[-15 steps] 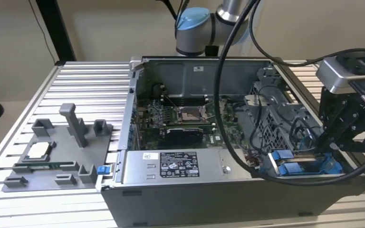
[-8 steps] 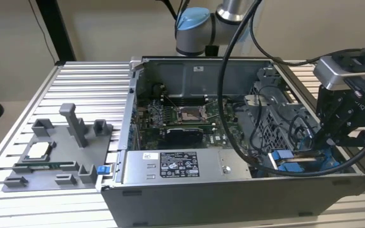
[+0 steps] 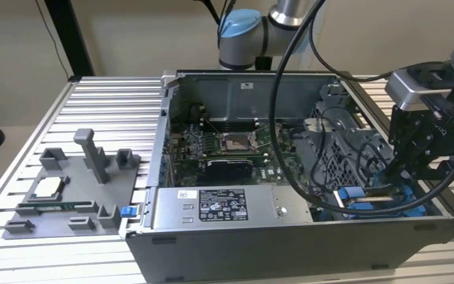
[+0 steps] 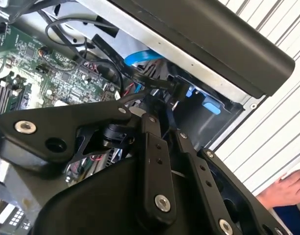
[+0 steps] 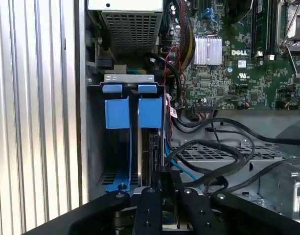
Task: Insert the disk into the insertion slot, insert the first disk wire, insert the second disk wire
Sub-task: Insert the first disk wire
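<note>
One black gripper [image 3: 394, 177] reaches into the blue-railed, grey-walled insertion slot [image 3: 385, 204] at the near corner of the open dark computer case [image 3: 290, 248], on the exterior view's right.
It is clenched. In the first wrist view the gripper [image 5: 162, 188] is right at the silver-grey, blue-framed disk [image 5: 150, 147], which stands edge-on inside the slot [image 5: 115, 147]. A ribbed aluminium worktop [image 3: 109, 100] carries the case. The second wrist view adds a person's hand [image 4: 287, 190] nearby.
</note>
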You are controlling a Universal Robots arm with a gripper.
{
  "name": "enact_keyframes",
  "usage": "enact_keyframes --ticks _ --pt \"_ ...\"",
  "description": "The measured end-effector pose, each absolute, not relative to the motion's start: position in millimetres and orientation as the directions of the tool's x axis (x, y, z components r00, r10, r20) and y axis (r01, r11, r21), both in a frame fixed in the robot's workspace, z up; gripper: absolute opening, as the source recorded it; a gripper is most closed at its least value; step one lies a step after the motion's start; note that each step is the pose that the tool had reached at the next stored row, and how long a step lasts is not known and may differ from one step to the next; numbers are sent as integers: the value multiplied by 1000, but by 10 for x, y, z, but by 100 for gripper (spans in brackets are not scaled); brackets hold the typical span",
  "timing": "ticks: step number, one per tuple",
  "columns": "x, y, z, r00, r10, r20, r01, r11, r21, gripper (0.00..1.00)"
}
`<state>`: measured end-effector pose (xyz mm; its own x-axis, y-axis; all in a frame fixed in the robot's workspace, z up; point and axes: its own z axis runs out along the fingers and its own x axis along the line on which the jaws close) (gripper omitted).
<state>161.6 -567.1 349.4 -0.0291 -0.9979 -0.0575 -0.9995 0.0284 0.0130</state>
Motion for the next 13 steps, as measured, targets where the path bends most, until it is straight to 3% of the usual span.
enact_keyframes --ticks 13 --pt "1625 -5694 3423 -31 -998 -57 -999 29 22 0"
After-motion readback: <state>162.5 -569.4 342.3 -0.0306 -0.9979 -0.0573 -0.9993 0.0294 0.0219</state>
